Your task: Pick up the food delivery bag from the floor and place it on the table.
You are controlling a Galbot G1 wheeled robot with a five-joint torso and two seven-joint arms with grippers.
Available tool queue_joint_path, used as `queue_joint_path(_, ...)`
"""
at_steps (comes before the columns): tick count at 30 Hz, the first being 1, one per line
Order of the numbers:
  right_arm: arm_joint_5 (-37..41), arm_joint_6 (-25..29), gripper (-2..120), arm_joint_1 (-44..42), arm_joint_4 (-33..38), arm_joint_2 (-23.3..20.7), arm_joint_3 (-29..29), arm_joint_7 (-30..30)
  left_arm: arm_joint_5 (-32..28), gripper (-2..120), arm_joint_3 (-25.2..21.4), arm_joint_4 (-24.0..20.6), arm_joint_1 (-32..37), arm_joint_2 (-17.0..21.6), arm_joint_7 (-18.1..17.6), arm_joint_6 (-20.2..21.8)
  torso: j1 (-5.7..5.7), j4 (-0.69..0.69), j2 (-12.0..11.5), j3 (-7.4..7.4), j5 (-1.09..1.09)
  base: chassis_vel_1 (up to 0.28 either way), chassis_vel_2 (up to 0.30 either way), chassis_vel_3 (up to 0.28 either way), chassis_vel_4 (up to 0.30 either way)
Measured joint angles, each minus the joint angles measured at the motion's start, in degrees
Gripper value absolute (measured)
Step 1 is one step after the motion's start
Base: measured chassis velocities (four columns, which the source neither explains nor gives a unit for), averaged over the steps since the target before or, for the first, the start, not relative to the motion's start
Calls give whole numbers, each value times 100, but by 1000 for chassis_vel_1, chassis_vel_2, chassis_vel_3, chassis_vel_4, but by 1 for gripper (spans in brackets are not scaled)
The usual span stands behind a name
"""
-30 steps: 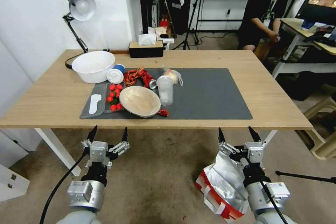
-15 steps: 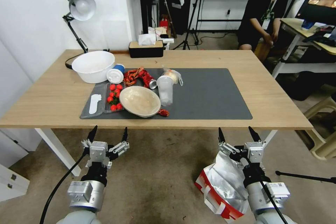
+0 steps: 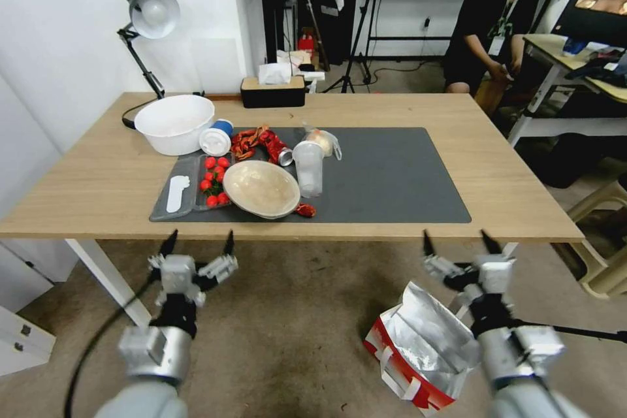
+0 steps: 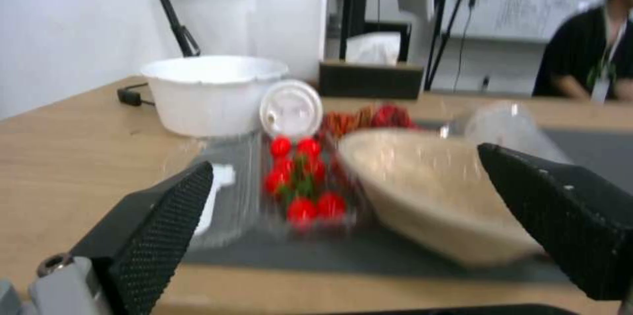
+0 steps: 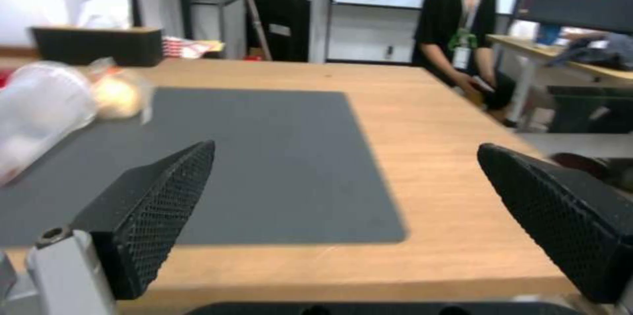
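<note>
In the head view the food delivery bag (image 3: 421,346) stands on the floor (image 3: 300,333) in the lower right of the frame, tilted, its silver foil mouth gaping upward and its red-and-white side facing the lower left. White strap handles hang against that side. The bag sits just in front of the near edge of the worktop (image 3: 496,189), below it and not on it.

The right tool (image 3: 458,243) is in the lower right of the frame, just above and to the right of the bag's open top, its two black fingers spread wide with nothing between them. Their tips reach up to the worktop's front edge. In the right wrist view the same fingers (image 5: 158,211) stand far apart, with the bare dark grey mat (image 5: 250,157) lying between them farther off.

The left tool (image 3: 199,243) is in the lower left of the frame, over bare carpet and well apart from the bag, its fingers likewise spread and empty, tips near the worktop's edge. In the left wrist view its fingers (image 4: 155,233) frame a beige bowl (image 4: 429,196), a clear tray of red tomatoes (image 4: 300,181) and a white bowl (image 4: 207,92), all on the worktop.
</note>
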Motion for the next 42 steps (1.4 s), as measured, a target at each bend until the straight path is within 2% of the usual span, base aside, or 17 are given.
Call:
queue_joint_path(3,144,-193,100,83,86,0,216,-68,-70,100,-24,56,-8,11,1,-43,0,3,0,0,-6,0,0,0,0)
queue_joint_path(4,202,-250,100,98,98,9,280,-121,-79,100,-32,111,0,22,22,-129,0,2,0,0,0,0,0,0,0)
queue_joint_path(10,205,-224,100,94,79,14,279,-146,61,100,-49,307,56,50,132,-446,0,2,0,0,-2,0,0,0,0)
queue_joint_path(20,187,-172,100,85,46,-1,267,-145,120,100,-95,411,86,40,182,-601,0,2,0,0,-2,0,0,0,0)
queue_joint_path(42,173,-154,100,109,12,-23,260,-134,50,100,-112,464,90,15,226,-602,-6,2,-10,-7,-2,0,0,0,0)
